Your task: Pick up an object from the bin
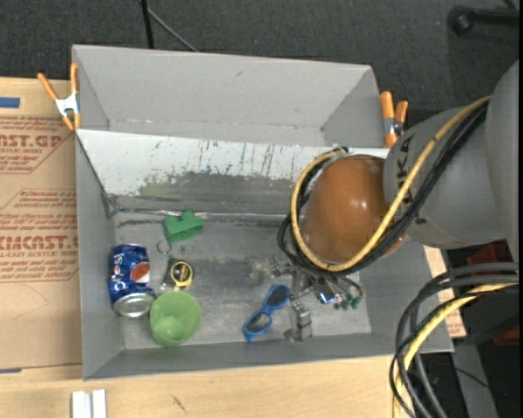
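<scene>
Gripper [307, 313] sits low at five o'clock in the bin [227, 103], just beside blue toy glasses [266, 312] at its nine o'clock; how far open it is I cannot tell. This looks like the approach step. The next move calls for centring over the glasses, then closing.

In the bin [220, 159], the can [130, 279] lies by the left wall. The cup [174, 318] sits just right of it, at the front. The disc [181, 274] lies just behind the cup, and the block [183, 225] farther back. The glasses [268, 311] lie right of the cup, just left of the gripper [303, 313].
</scene>
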Controlling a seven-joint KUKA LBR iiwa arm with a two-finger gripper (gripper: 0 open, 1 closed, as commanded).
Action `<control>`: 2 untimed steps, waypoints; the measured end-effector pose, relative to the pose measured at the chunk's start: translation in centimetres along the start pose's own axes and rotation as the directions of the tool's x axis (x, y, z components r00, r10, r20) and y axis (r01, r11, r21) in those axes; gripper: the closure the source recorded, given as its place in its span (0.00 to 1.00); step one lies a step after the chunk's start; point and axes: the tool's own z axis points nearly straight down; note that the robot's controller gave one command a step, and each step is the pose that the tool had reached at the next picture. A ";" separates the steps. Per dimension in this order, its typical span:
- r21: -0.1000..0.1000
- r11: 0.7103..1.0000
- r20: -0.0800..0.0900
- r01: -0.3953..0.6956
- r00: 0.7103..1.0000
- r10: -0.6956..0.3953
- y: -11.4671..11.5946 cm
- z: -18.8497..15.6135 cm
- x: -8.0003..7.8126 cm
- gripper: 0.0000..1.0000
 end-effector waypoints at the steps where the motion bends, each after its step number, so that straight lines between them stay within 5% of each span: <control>1: 0.000 0.992 0.001 0.126 0.992 -0.126 1.2 3.0 -1.2 0.00; 2: 0.001 0.992 0.002 0.125 0.992 -0.125 1.2 3.0 -1.2 0.00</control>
